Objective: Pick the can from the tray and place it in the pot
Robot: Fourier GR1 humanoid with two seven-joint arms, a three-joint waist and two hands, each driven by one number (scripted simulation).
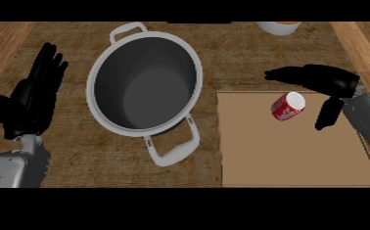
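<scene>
Right hand: your right hand point(325, 80) hangs over the tray's far right part, spread wide and holding nothing, with the thumb and fingers bracketing the space just right of the can. It is near the can but apart from it.

Left hand: your left hand point(34, 94) rests open at the view's left edge, fingers up, well apart from everything.

Can, position: the red soda can point(288, 106) lies on the tan tray point(289, 160), in its far half, toward the right side.

Can, long axis: it lies on its side or strongly tipped, and you cannot tell which for sure. Its long axis runs from lower left to upper right in the view, with the pale round top end toward the far right, facing your right hand.

Can, handling: judge it as light, stiff and thin-walled, with a smooth curved side that will likely slip and roll. If it is lying down, a nudge across its axis will probably send it rolling over the flat tray.

Where to take hold: close thumb and fingers across the middle of the cylinder wall, square to the long axis, not on the end faces.

Pot: the grey two-handled pot point(145, 84) stands open-mouthed left of the tray, just beside its far left corner.

Beyond: a white cup point(278, 27) shows at the far edge.
</scene>
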